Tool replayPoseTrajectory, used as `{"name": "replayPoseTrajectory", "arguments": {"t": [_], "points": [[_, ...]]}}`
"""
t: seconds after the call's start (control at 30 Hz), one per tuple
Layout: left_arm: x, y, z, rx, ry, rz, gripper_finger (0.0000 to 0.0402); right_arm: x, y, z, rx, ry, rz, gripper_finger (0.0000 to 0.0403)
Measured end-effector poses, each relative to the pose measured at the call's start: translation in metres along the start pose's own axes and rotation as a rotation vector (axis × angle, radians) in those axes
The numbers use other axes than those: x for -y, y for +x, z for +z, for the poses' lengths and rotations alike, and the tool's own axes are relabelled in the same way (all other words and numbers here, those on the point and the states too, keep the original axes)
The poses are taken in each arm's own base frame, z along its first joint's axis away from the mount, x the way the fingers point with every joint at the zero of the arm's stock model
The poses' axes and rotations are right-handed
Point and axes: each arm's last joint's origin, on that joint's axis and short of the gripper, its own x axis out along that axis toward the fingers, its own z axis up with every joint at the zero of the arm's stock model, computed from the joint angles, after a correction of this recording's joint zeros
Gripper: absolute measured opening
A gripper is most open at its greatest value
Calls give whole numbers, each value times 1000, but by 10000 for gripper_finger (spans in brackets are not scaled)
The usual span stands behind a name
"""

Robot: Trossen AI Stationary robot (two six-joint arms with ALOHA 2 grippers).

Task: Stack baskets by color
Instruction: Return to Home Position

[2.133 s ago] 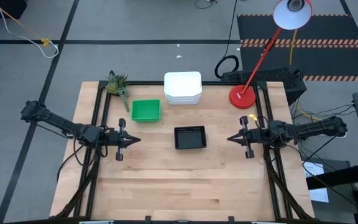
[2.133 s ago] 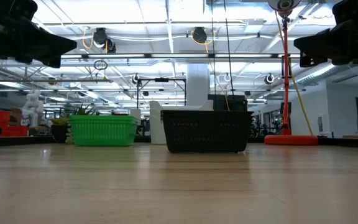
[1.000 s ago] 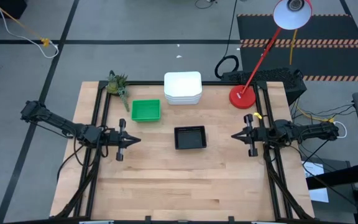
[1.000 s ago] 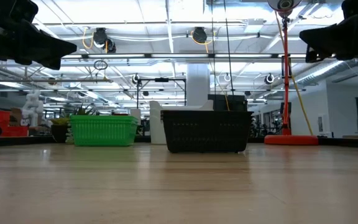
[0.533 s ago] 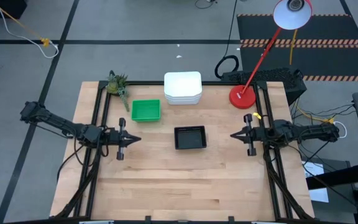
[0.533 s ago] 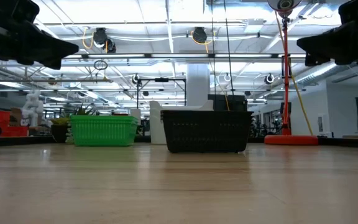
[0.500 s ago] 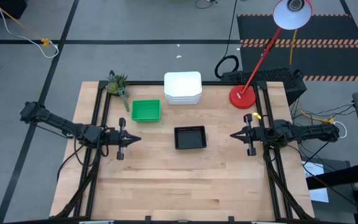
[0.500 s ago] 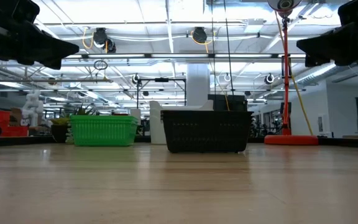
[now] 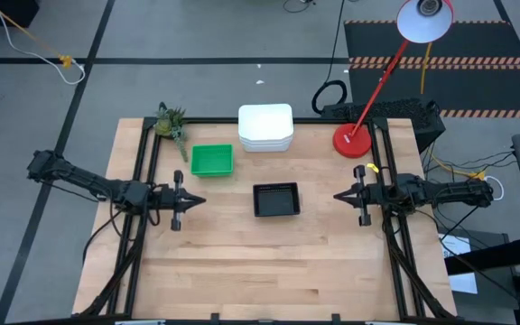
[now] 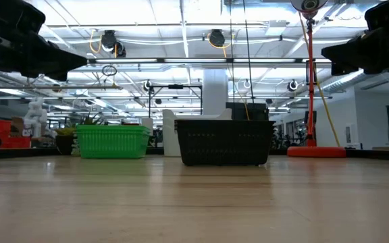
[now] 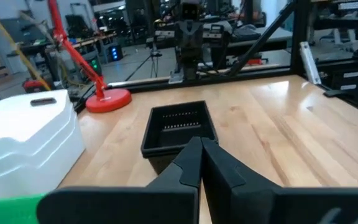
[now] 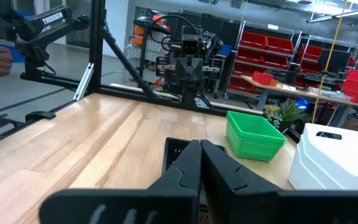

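Observation:
A stack of white baskets (image 9: 265,127) stands at the table's far middle. A green basket stack (image 9: 211,161) rests to its left, and a black basket stack (image 9: 275,199) sits at the table's centre. My left gripper (image 9: 201,201) hangs shut above the table's left side, pointing level at the black baskets (image 11: 179,129). My right gripper (image 9: 337,197) hangs shut above the right side, pointing level at them too. Neither holds anything. In the right wrist view the green baskets (image 12: 254,135) and white baskets (image 12: 335,157) stand beyond my shut fingers.
A red lamp base (image 9: 352,141) with its slanting pole stands at the far right corner, and a small green plant (image 9: 171,124) at the far left. Black frame rails (image 9: 143,171) run along both table sides. Bare wood (image 9: 269,271) fills the near half.

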Motion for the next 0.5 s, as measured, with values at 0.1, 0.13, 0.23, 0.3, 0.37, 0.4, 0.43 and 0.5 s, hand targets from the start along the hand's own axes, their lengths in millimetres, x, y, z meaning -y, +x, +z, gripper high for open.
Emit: {"name": "replayPoseTrajectory", "arguments": {"t": [0.1,0.13,0.23,0.3,0.37,0.4,0.43,0.5], "points": [[1,0,2,27,20,-34,5,0,0,0,0,-1,0,2],[1,-1,3,36,27,-43,3,0,0,0,0,-1,0,2],[-2,-3,6,71,55,-43,7,0,0,0,0,-1,0,2],[-5,-5,9,95,63,-28,10,0,0,0,0,-1,0,2],[-7,-7,9,107,64,-38,7,0,0,0,0,-1,0,2],[-8,-8,9,106,64,-46,4,0,0,0,0,-1,0,2],[-10,-9,8,101,62,-55,3,0,0,0,0,-1,0,2],[-12,-11,5,73,54,-57,5,0,0,0,0,-2,0,2]]}}
